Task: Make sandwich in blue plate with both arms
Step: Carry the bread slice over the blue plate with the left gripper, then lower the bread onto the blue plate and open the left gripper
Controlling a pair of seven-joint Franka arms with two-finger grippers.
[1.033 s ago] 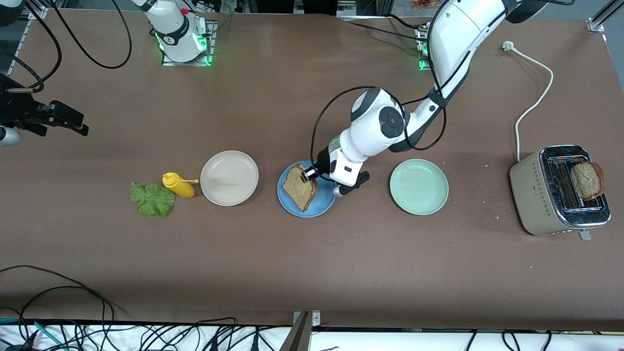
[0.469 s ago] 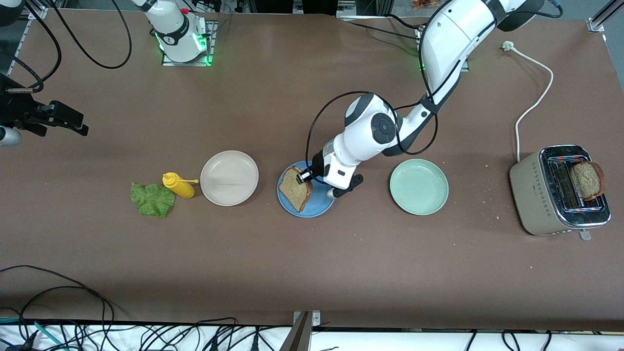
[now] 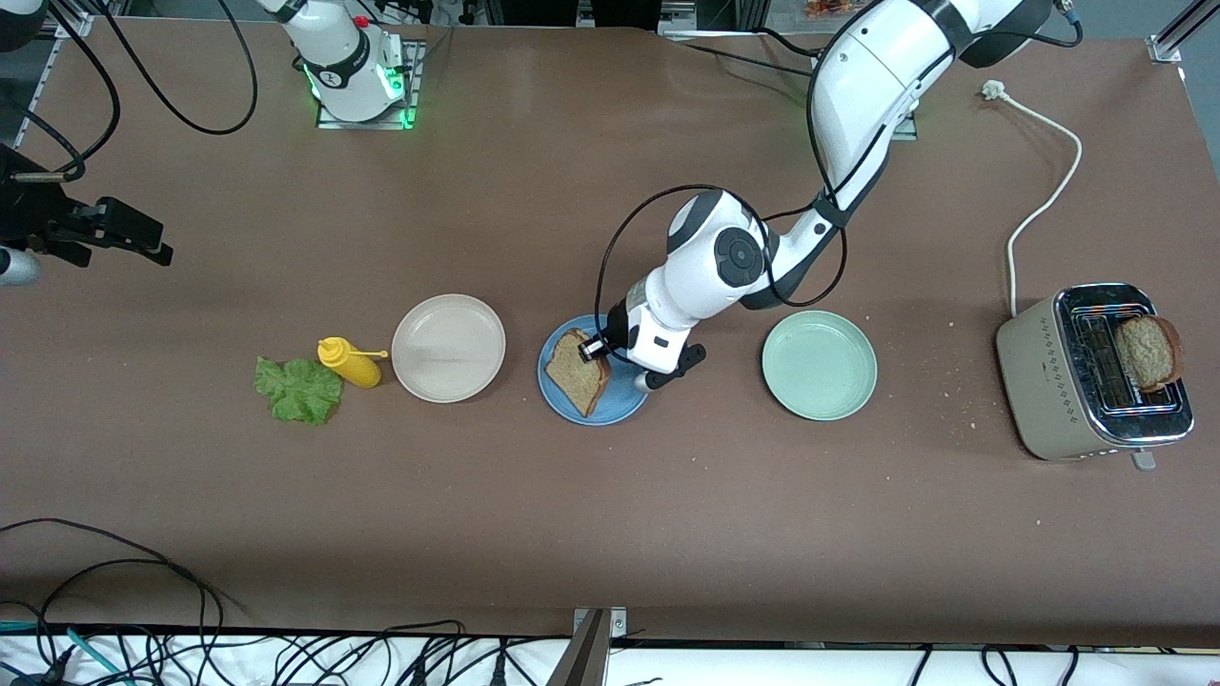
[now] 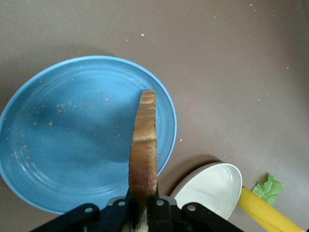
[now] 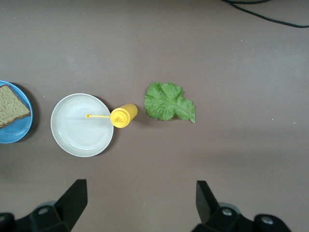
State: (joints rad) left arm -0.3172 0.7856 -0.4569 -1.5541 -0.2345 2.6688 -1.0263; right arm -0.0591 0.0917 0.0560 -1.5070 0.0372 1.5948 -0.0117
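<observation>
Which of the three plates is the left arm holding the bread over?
The blue plate, the middle one between the beige plate and pale green plate; the others have nothing on them.

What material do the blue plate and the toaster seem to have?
The blue plate: probably plastic or melamine, matte, with soft dull reflections and faint molded rings. The toaster: beige body, likely painted metal or plastic; its top looks like polished metal, mirror-bright.

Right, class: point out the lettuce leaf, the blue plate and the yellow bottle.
lettuce leaf (image 3: 299, 391), front view, middle of the leaf.
blue plate (image 4: 72, 145), left wrist view, bare inner floor.
yellow bottle (image 5: 123, 116), right wrist view, its body.
</observation>
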